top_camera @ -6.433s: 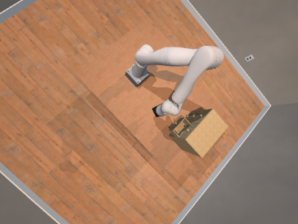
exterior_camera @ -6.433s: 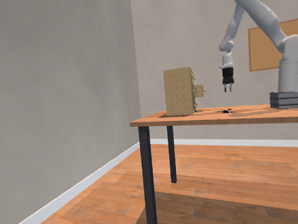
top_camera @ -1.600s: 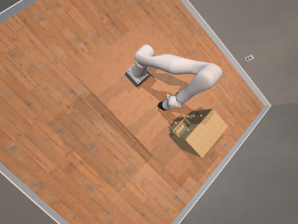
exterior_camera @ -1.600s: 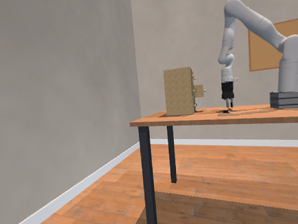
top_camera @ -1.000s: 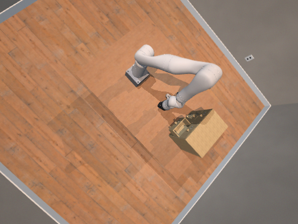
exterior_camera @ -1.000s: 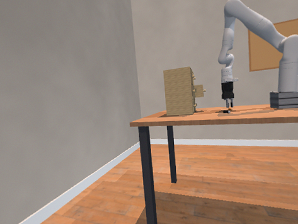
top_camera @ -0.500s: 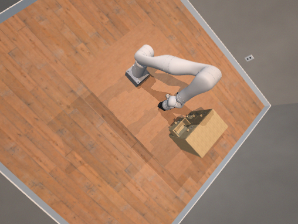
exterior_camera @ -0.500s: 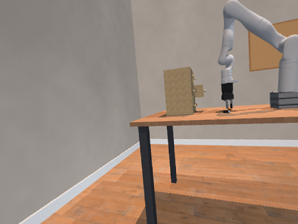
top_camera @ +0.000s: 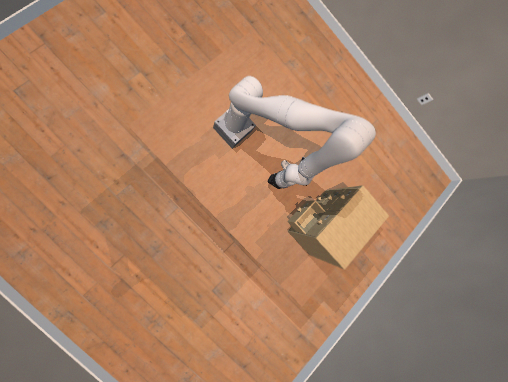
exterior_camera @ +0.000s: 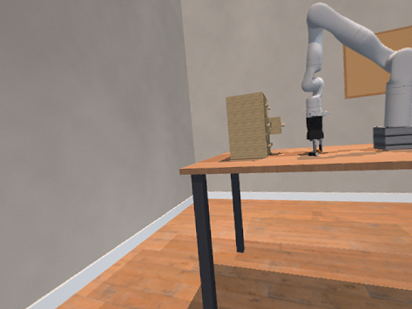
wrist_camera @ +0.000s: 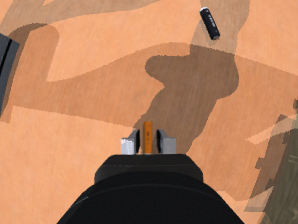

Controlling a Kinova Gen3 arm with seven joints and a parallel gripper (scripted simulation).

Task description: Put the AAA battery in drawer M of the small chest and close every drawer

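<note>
Grey walls (top_camera: pixel 450 260) (exterior_camera: pixel 68 91) surround the wood-topped table (top_camera: pixel 210 175) (exterior_camera: pixel 355 160) (wrist_camera: pixel 50 175). At four o'clock from the black two-finger gripper (top_camera: pixel 272 181) (exterior_camera: pixel 317 149) (wrist_camera: pixel 148 140) in the top view, the tall tan wooden chest (top_camera: pixel 352 227) (exterior_camera: pixel 246 125) (wrist_camera: pixel 287 185) has one drawer (top_camera: pixel 303 212) (exterior_camera: pixel 276 125) out, presumably to receive the battery; its letter is unreadable. Partly open fingers straddle a slim orange cylinder (wrist_camera: pixel 148 135), probably the AAA battery, ungripped, gaps either side, apparently lined up for grasping. A black cylinder (wrist_camera: pixel 210 23) lies at one o'clock in the wrist view.
</note>
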